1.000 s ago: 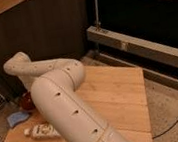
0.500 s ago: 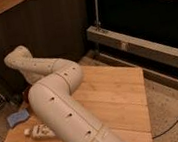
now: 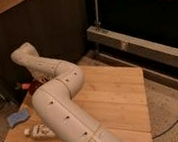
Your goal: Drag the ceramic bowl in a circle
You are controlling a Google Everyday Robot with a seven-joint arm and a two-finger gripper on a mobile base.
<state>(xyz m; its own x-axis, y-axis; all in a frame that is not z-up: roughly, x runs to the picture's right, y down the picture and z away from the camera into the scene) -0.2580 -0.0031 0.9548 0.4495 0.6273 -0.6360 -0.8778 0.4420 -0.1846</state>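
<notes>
Only a sliver of the red-orange ceramic bowl [image 3: 34, 86] shows, at the far left of the wooden table [image 3: 117, 96]. The rest is covered by my white arm [image 3: 57, 101]. The arm rises from the bottom centre, bends at the elbow and reaches back left, with its wrist [image 3: 25, 56] above the bowl. My gripper hangs below the wrist, right at the bowl, and is hidden behind the forearm. It is shut. Whether it holds the bowl's rim cannot be seen.
A blue sponge [image 3: 18, 117] lies at the table's left edge, with a white bottle-like object [image 3: 40, 131] on its side nearer the front. A small orange and green thing [image 3: 20, 87] sits left of the bowl. A dark wall stands behind and a metal rail [image 3: 138, 42] runs on the right.
The wrist has shifted slightly toward the back, and the forearm now lies more across the table. The visible part of the bowl sits farther back and right than a second ago.
</notes>
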